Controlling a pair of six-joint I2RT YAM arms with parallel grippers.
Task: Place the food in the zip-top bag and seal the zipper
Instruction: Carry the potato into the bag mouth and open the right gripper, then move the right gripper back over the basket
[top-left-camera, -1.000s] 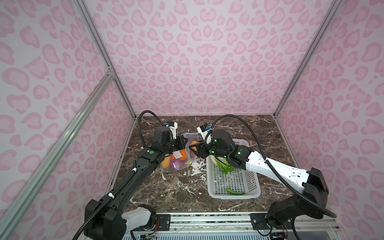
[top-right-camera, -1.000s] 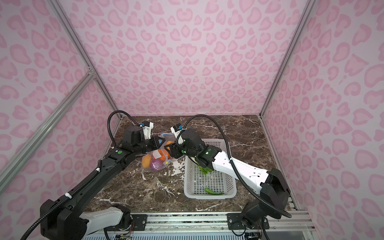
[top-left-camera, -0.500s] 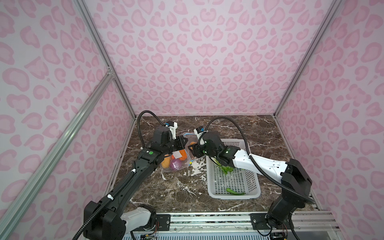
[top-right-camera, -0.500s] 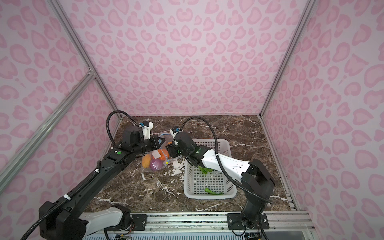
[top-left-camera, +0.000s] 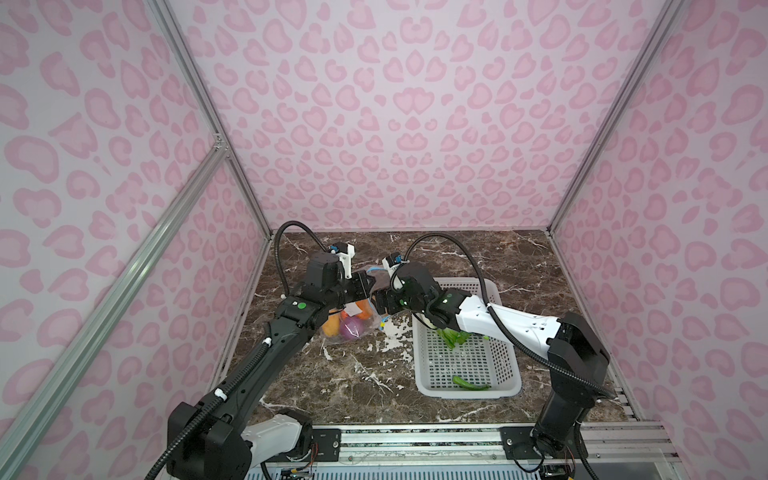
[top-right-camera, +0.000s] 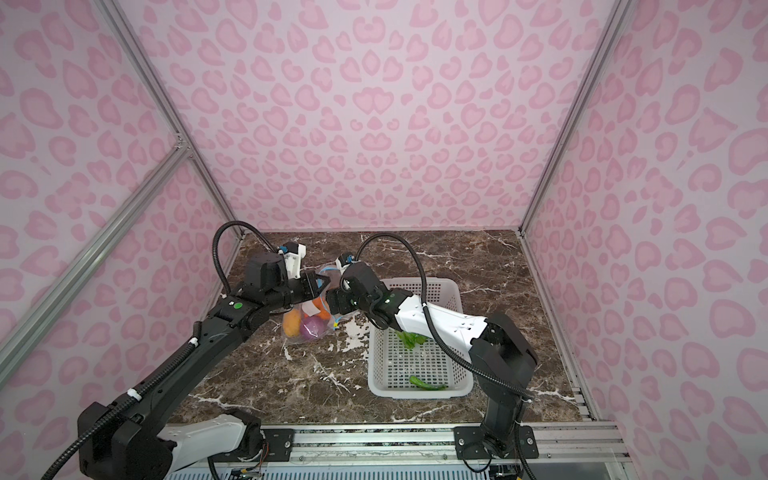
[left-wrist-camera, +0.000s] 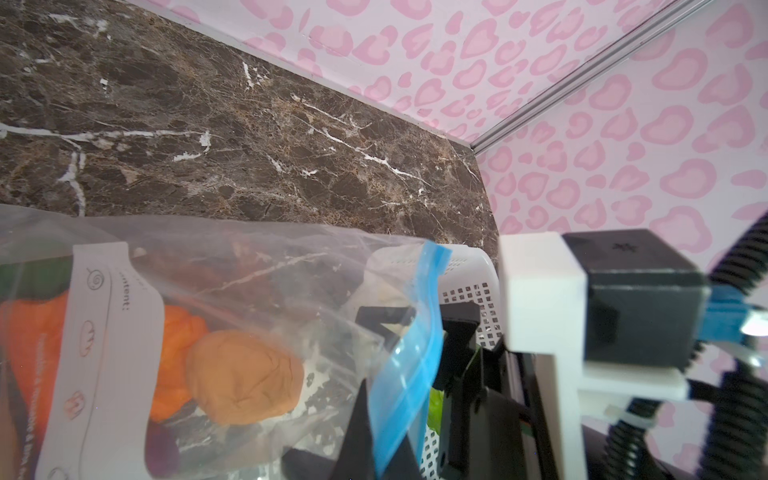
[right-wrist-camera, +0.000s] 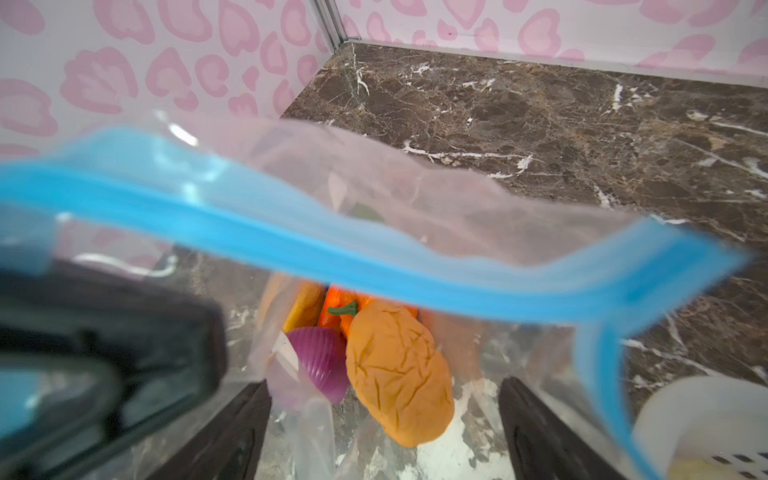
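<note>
The bag (top-left-camera: 351, 332) hangs by its rim from the left gripper (top-left-camera: 365, 286), which is clenched on the film beside the blue zipper (right-wrist-camera: 332, 249). The bag's bottom sags onto the table (top-left-camera: 353, 386) just left of the basket (top-left-camera: 469, 392). Its mouth gapes toward the right gripper (right-wrist-camera: 384, 386), whose jaws stand wide apart and grasp nothing. Inside the bag lie a potato (right-wrist-camera: 395, 374), a purple onion (right-wrist-camera: 320, 365) and orange pieces. Two green pieces (top-left-camera: 469, 384) remain in the basket, so the filling looks unfinished. The film is thin, slick and floppy, and it would likely fold shut if the rim were let go. The stiffer blue strip is the surest place to pinch it. The toy food looks light, so a gentle pinch across the middle should do
</note>
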